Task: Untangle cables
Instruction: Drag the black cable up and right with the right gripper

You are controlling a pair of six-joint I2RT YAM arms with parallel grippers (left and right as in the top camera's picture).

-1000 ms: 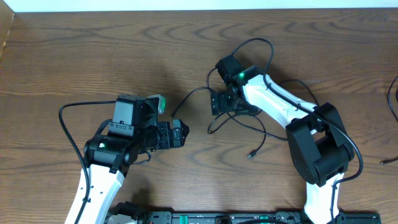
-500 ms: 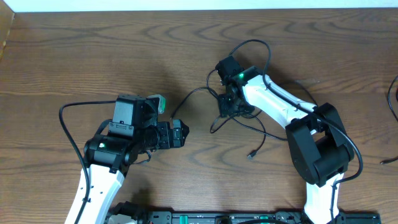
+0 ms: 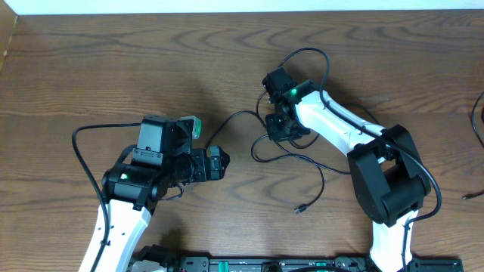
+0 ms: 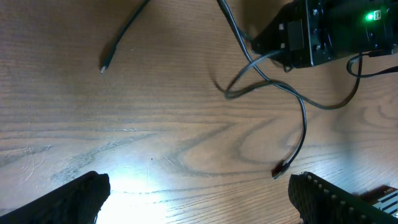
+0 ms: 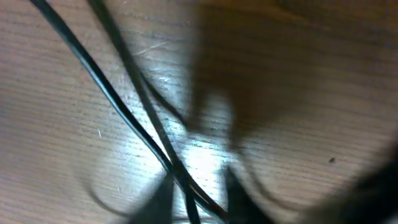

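Thin black cables [image 3: 300, 209] lie loosely looped on the wooden table, right of centre, and one plug end trails toward the front edge. My right gripper [image 3: 276, 130] sits over the top of the loop. In the right wrist view two black cables [image 5: 118, 102] run between its narrow, blurred fingers [image 5: 165, 194], which are still closing on them. My left gripper [image 4: 199, 205] stands open over bare wood with nothing between its fingers. From the left wrist view the cables [image 4: 303, 112] and a plug [image 4: 280, 168] lie ahead of it, just short of its right finger, and a second loose end [image 4: 106, 65] lies further left.
The right arm's thicker black lead [image 3: 310, 54] arches behind its wrist. The left arm's lead [image 3: 79, 140] curls out to the left. More dark cord shows at the table's right edge [image 3: 478, 113]. The table's back edge [image 3: 242, 11] meets a white wall.
My right gripper has nearly closed from wide open onto the cables. The loop has shifted left and the loose plug end has slid toward the front. The left arm has not moved.
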